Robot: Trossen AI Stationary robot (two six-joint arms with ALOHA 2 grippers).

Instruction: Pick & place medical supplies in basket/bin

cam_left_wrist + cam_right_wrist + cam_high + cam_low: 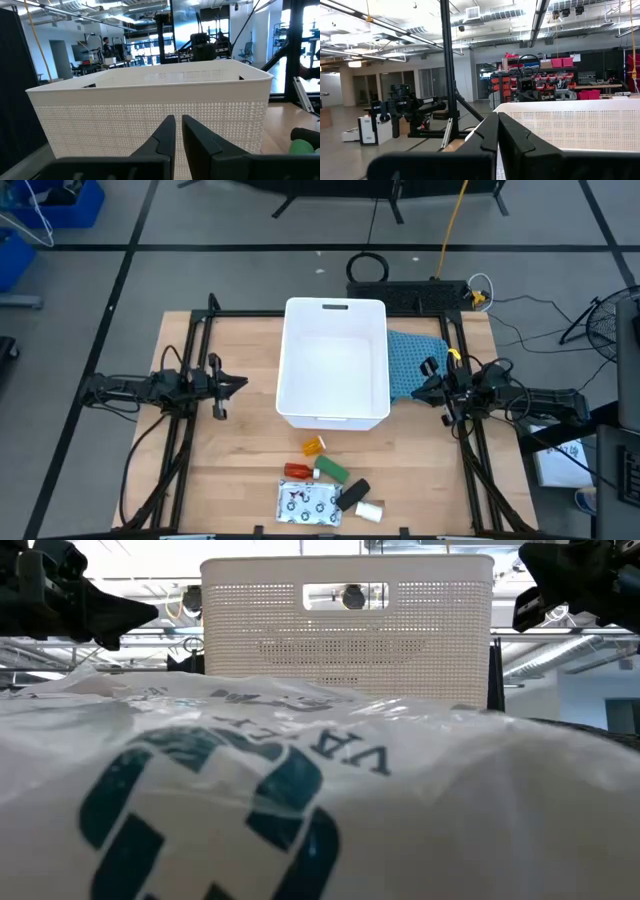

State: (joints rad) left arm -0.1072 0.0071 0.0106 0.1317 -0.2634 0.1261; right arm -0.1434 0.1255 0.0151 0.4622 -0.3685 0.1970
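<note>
Waiting either side of the empty basket (336, 365), left fingers (175, 131) and right fingers (497, 131) pressed together, holding nothing; next I must reach the supplies (330, 485) on the counter (240, 450)

Even, bright overhead light fills the room — ceiling strip lights (355, 64) glare white in the wrist views. The white tub (335, 360) casts only a soft shadow on the wooden table (240, 440). In the low view, the flat white packet (300, 800) looms close, blurred — washed out.
</note>
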